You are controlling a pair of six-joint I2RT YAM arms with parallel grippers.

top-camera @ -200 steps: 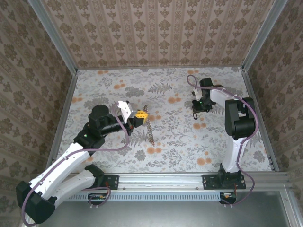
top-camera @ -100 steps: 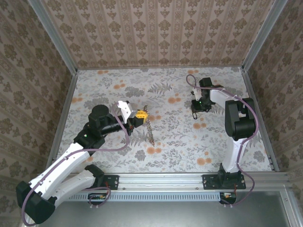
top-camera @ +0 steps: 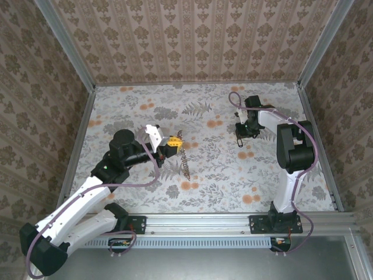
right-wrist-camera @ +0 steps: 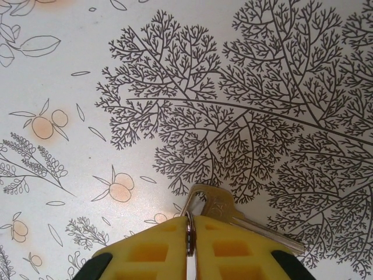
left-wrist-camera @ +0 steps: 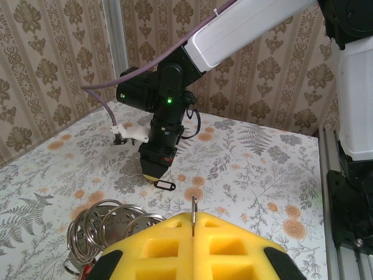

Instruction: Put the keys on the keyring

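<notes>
The keyring [top-camera: 185,163] is a thin chain of metal rings that hangs from my left gripper [top-camera: 173,140] down onto the table. In the left wrist view the yellow fingertips of my left gripper [left-wrist-camera: 193,217] are shut on one thin ring, and several more rings [left-wrist-camera: 99,224] bunch at the lower left. My right gripper [top-camera: 240,137] points down at the far right of the table. Its pads [right-wrist-camera: 157,245] are shut on a small split ring [right-wrist-camera: 188,230] threaded through a silvery key [right-wrist-camera: 230,211] that lies flat on the table.
A small black oval tag [left-wrist-camera: 164,185] lies on the table just under my right gripper [left-wrist-camera: 152,172]. Metal rails [top-camera: 81,134] and patterned walls enclose the floral table [top-camera: 221,175]. The two grippers are far apart.
My right gripper has edged slightly toward the far wall and its jaws have closed further. The left arm and the hanging chain have not moved.
</notes>
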